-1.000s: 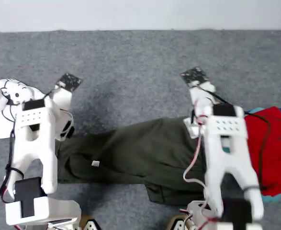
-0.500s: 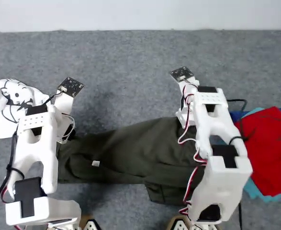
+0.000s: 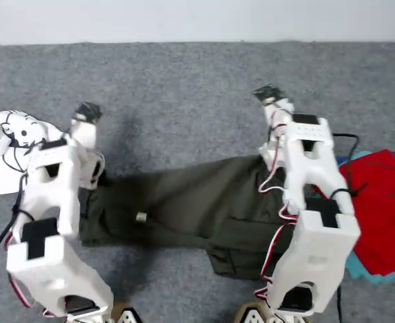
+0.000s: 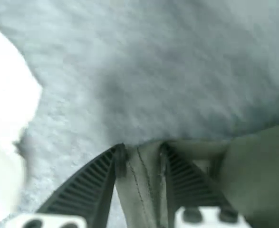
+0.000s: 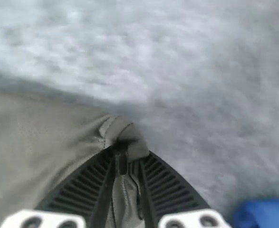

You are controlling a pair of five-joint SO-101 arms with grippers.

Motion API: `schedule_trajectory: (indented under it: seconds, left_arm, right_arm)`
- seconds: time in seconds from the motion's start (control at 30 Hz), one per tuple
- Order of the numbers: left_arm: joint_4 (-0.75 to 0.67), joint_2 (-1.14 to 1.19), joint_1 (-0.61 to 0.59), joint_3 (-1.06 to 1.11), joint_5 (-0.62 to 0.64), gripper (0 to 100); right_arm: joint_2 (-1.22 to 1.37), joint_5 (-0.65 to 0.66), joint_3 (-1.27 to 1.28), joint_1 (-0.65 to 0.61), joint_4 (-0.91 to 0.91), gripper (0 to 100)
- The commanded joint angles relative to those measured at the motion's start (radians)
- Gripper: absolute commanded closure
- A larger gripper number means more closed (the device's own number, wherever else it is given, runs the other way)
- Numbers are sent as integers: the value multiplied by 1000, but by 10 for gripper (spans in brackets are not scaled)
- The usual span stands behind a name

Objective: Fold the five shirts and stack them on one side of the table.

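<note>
Olive shirt [image 3: 184, 202] btwn white shirt [image 3: 2, 158] & red shirt [image 3: 385, 202], ends under arms [image 3: 49, 195].

Robot lab bench — grey felt tabletop [image 3: 184, 81], plain white wall [image 3: 184, 20]

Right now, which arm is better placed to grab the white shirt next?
Left. The white shirt lies beside the left claw; the right claw grips the green shirt at its far end, by the red shirt.
</note>
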Motion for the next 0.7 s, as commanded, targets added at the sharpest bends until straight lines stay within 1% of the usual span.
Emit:
schedule_trajectory:
  seconds: [0.0, 0.13, 0.27, 0.33, 0.4, 0.47, 0.5, 0.6, 0.67]
  left_arm:
    - [-11, 75, -37, -160, 41, 885]
    - [44, 144, -34, -266, 44, 885]
    - [51, 176, -35, -321, 46, 885]
    - [63, 175, -32, -334, 49, 885]
    - [115, 150, -31, -363, 74, 881]
    - [176, 112, -25, -398, 86, 881]
    - [215, 87, -21, -417, 86, 881]
    - [331, -2, 3, -472, 86, 880]
    - [434, -74, 25, -513, 86, 880]
  right_arm:
    - [-7, -17, -41, 70, -12, 988]
    - [-5, -20, -37, 87, -12, 988]
    - [-5, -21, -38, 87, -13, 986]
    - [-7, -23, -38, 85, -10, 957]
    - [-10, -40, -44, 88, 31, 879]
    - [-25, -101, -55, 91, 84, 794]
    - [-36, -118, -58, 91, 102, 766]
    - [-77, -120, -57, 85, 130, 775]
    - [-107, -120, -52, 82, 137, 785]
